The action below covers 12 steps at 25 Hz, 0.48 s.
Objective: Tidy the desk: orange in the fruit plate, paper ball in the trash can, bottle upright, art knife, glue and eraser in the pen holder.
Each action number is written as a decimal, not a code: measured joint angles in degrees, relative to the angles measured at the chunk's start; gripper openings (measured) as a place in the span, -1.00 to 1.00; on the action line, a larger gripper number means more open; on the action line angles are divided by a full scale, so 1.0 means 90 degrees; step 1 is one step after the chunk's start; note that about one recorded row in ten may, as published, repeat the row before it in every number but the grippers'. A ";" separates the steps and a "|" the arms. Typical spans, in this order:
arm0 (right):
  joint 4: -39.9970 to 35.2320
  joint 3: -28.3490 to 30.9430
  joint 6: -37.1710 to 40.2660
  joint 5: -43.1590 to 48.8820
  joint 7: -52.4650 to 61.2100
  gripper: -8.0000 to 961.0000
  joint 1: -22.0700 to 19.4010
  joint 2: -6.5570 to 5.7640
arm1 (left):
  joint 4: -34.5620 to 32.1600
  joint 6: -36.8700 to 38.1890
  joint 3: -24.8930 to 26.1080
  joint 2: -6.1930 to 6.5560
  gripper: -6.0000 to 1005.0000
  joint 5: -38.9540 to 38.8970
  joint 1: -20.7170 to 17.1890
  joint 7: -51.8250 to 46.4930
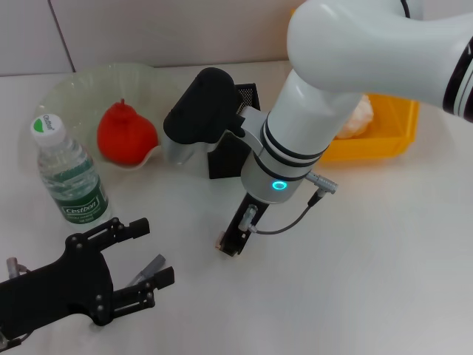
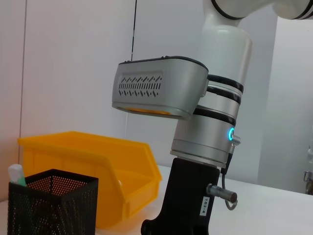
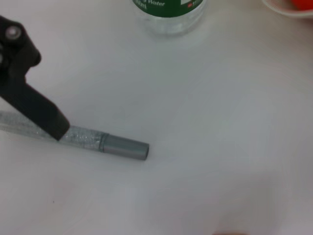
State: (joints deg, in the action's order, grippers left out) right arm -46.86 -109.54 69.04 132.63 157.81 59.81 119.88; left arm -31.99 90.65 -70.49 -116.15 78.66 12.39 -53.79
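right tool (image 1: 235, 240): being lowered close to the tabletop (image 1: 384, 266) in front of the pen holder (image 1: 235, 151); a small beige piece, likely the eraser (image 1: 221, 241), is being shown at its tip, but how far the fingers are parted cannot be told.
left tool (image 1: 144, 255): being held wide open high above the art knife (image 3: 105, 143), nothing being gripped.
art knife: a grey glittery stick, lying flat on the tabletop near the bottle (image 1: 68, 170).
done, as judged: orange (image 1: 126, 134) is sitting in the fruit plate (image 1: 81, 85); paper ball (image 1: 355, 117) is lying in the trash can (image 1: 384, 140); bottle is standing upright.
pen holder: something pale is already standing inside it in the left wrist view, possibly the glue.
risk: the eraser, being tiny, could be pinched off-centre and flicked away.
risk: the two arms are working near each other, so a collision could be caused by both moving to the pen holder together.
risk: the bottle could be knocked over by the left arm being lifted.
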 joint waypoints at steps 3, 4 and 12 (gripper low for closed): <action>-0.0099 0.0040 0.0012 0.0003 0.0008 -0.47 -0.0047 -0.0005 | 0.0000 0.0003 0.0000 -0.0002 0.60 0.0000 0.0000 0.0000; -0.0159 0.0110 0.0029 0.0021 0.0010 -0.47 -0.0080 -0.0014 | 0.0000 0.0004 0.0000 -0.0002 0.60 0.0000 0.0000 0.0000; -0.1416 0.1689 0.0610 0.0917 -0.0015 -0.47 -0.0621 -0.0060 | 0.0000 0.0006 0.0005 -0.0004 0.60 0.0000 -0.0009 0.0011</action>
State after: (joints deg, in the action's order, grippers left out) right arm -59.61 -94.33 74.54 140.88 157.67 54.22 119.35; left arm -31.99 90.71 -70.44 -116.19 78.66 12.31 -53.69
